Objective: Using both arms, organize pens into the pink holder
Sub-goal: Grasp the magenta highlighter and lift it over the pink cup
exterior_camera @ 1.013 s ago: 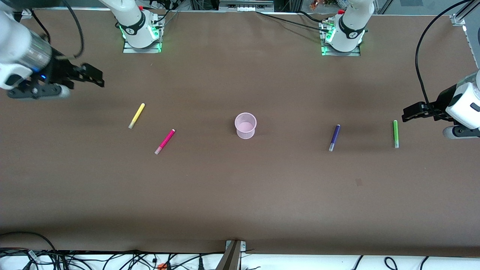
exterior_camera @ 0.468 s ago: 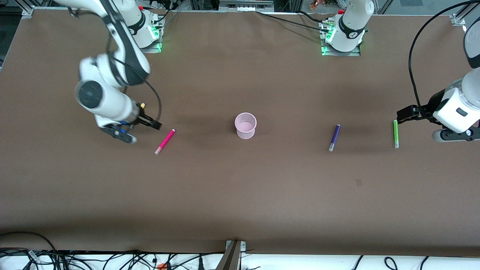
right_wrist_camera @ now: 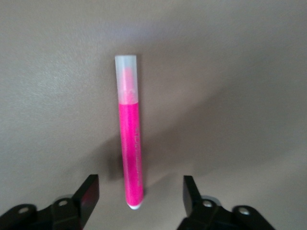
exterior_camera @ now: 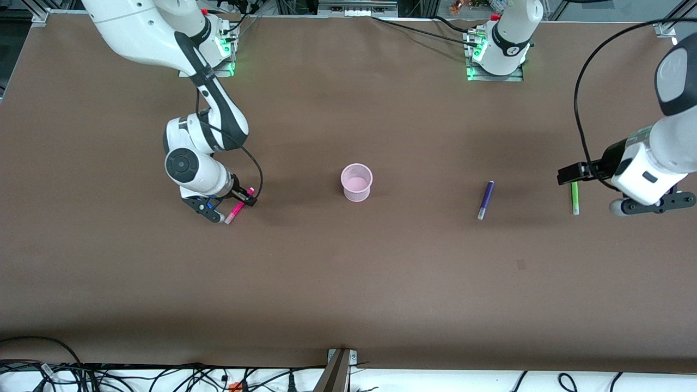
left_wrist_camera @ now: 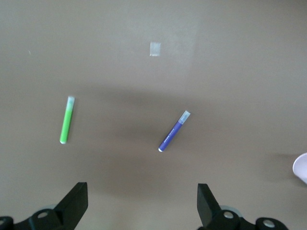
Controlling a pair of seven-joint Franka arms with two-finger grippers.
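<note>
We see the right gripper point(exterior_camera: 238, 202) low over the pink pen point(exterior_camera: 237, 206), fingers point(right_wrist_camera: 88, 191) spread either side of it, not clamped. The left gripper point(exterior_camera: 566, 175) hangs released over the green pen point(exterior_camera: 574, 197). The purple pen point(exterior_camera: 485, 200) lies between the green pen and the holder point(exterior_camera: 356, 183), which stands upright mid-table. We can't spot the yellow pen.

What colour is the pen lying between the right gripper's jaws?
Magenta-pink pen with a pale, translucent cap, on the brown table; clearest in the right wrist view.
</note>
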